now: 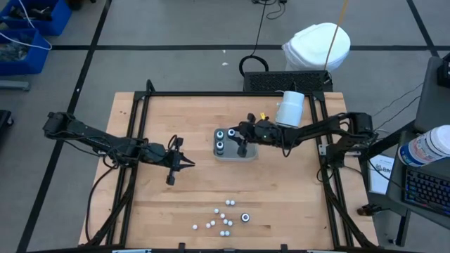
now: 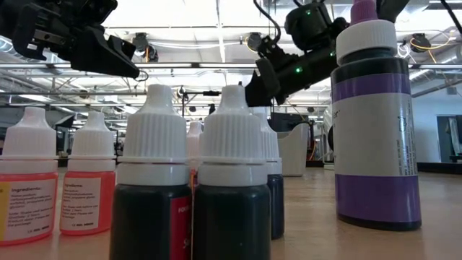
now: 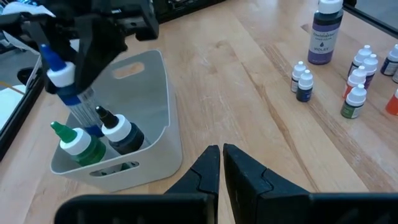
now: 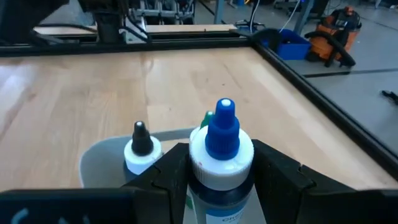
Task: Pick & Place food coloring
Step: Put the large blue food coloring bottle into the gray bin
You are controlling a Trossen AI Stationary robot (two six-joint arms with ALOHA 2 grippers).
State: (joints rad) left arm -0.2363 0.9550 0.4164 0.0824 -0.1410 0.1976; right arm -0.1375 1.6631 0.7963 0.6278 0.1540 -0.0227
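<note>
The right gripper point(image 4: 217, 171) is clenching a blue-capped bottle point(image 4: 222, 149) by its shoulders and holding it upright over the grey tray point(image 3: 155, 134), near the middle of the table point(image 1: 176, 211). In the left wrist view the bottle's lower end is hanging just above the tray's inside, not yet resting on its floor as far as I can tell.

Already standing inside the tray are two bottles — a green-capped bottle point(image 3: 79, 143) and a black-capped bottle point(image 3: 121, 132), close together at one end. So the blue one looks like the third to go in.

Further out, the left gripper point(image 3: 219, 163) is waiting over bare wood to the left of the tray, its fingers pressed together with nothing between them.

Along the table's near edge the rest of the food coloring point(image 1: 223, 219) is standing in a loose cluster: a taller purple bottle point(image 2: 375, 123), several small white-capped droppers point(image 2: 155, 180) with dark contents, and a couple of orange droppers point(image 2: 29, 184). Well over half the set appears to be left — the task seems to be in its early part, with this placement to finish and many pick-ups remaining.

A large white cylinder point(image 1: 290, 107) is standing behind the tray, untouched.
</note>
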